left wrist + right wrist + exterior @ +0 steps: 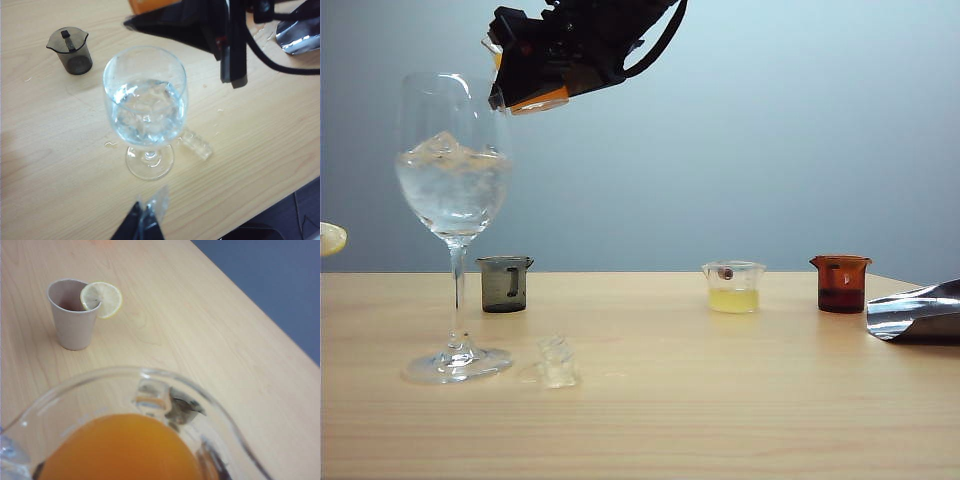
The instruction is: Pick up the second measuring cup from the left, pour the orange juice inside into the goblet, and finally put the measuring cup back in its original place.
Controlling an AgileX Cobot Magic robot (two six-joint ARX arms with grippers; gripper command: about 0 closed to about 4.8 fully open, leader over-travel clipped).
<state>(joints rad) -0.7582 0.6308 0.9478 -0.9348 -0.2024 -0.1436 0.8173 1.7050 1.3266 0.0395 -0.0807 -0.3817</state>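
bright orange juice (120,450), clear goblet (453,200)

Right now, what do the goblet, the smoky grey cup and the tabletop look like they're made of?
Goblet: clear glass, going by the sharp glints and see-through bowl and stem. Smoky grey cup: tinted transparent glass or plastic, unclear which. Tabletop: light wood or wood-look laminate, matte, with visible grain.

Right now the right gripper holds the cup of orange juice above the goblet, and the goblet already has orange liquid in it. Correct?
Not quite. The goblet holds only clear liquid and ice, as the exterior and left wrist views show. The orange juice is in the measuring cup, carried above the goblet by the right gripper.
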